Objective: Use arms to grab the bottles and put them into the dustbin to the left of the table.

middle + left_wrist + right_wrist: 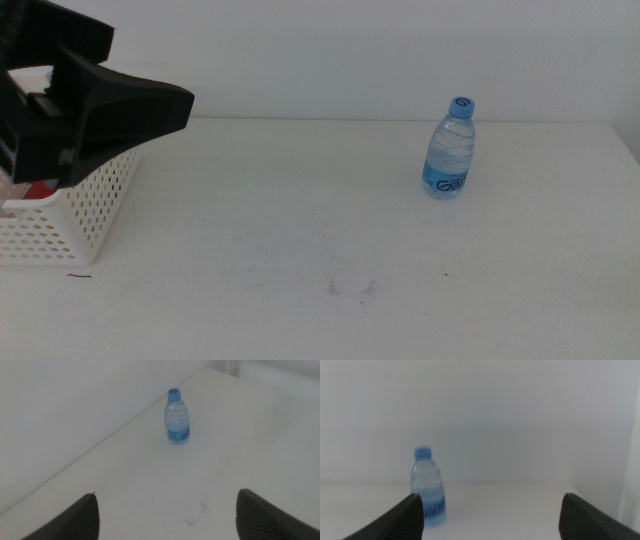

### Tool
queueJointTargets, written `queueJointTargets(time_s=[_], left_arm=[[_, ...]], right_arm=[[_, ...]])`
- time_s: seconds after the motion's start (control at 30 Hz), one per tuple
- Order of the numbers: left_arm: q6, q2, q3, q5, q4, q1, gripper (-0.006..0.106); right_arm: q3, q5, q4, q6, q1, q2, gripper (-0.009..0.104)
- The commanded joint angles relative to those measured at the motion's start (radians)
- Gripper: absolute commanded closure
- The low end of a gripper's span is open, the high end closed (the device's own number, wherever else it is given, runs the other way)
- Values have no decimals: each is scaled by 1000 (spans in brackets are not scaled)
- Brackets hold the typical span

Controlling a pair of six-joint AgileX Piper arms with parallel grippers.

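- so the only bottle out on the table (pixel 300 250) is the small clear water bottle (pixel 449 150), blue cap, blue label, standing upright at about 2 o'clock from the table's middle, close to the back edge.
- the dustbin (pixel 70 215) sits at the far 9 o'clock side, white and perforated. there's something red poking up inside it, can't say for sure what it is, mostly hidden behind the arm.
- the left gripper (pixel 120 110) hangs right above the dustbin, black and big in the middle view. in its own wrist view the jaws are spread wide with nothing between them, and they look across the table toward the water bottle (pixel 177 416).
- the right gripper (pixel 492 520) isn't visible in the middle view at all. its wrist view shows jaws spread apart, empty, and the water bottle (pixel 427 487) off beyond one jaw, blurry, not lined up between them.
- my read: we're between drops, one bottle left to fetch.
- next move as i see it: one arm has to cross to 2 o'clock, get the jaws either side of the bottle body around the label, and close gently since thin plastic squishes and it could tip.
- the bottle is well apart from the dustbin, so the carry is long whichever arm takes it.
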Motion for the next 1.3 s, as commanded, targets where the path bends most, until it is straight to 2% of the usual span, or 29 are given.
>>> queueJointTargets(time_s=[0.0, 0.1, 0.27, 0.37, 0.53, 0.63, 0.7, 0.77, 0.93, 1.13, 1.27], left_arm=[[-7, -1, -1, -11, -2, -3, 7], [-7, -4, -1, -11, -2, -3, 7], [-7, -4, -1, -11, -2, -3, 7], [-7, -4, -1, -11, -2, -3, 7], [-7, -4, -1, -11, -2, -3, 7], [-7, -4, -1, -11, -2, -3, 7], [-7, -4, -1, -11, -2, -3, 7], [-7, -4, -1, -11, -2, -3, 7], [-7, -4, -1, -11, -2, -3, 7], [-7, -4, -1, -11, -2, -3, 7], [-7, -4, -1, -11, -2, -3, 7]], right_arm=[[2, -117, -31, 9, 19, 166, 3], [-35, -230, -114, 10, 47, 418, 3], [-216, -272, -146, 10, 86, 836, 3], [-298, -384, -212, 10, 89, 1054, 3], [-375, -733, -189, 45, 106, 1349, 3], [-404, -937, -206, 50, 106, 1484, 3], [-434, -1005, -228, 61, 106, 1560, 3], [-482, -1007, -256, 61, 111, 1614, 3], [-625, -953, -257, 61, 161, 1736, 3], [-813, -809, -255, 57, 177, 1861, 3], [-922, -742, -226, 55, 177, 1940, 3]])
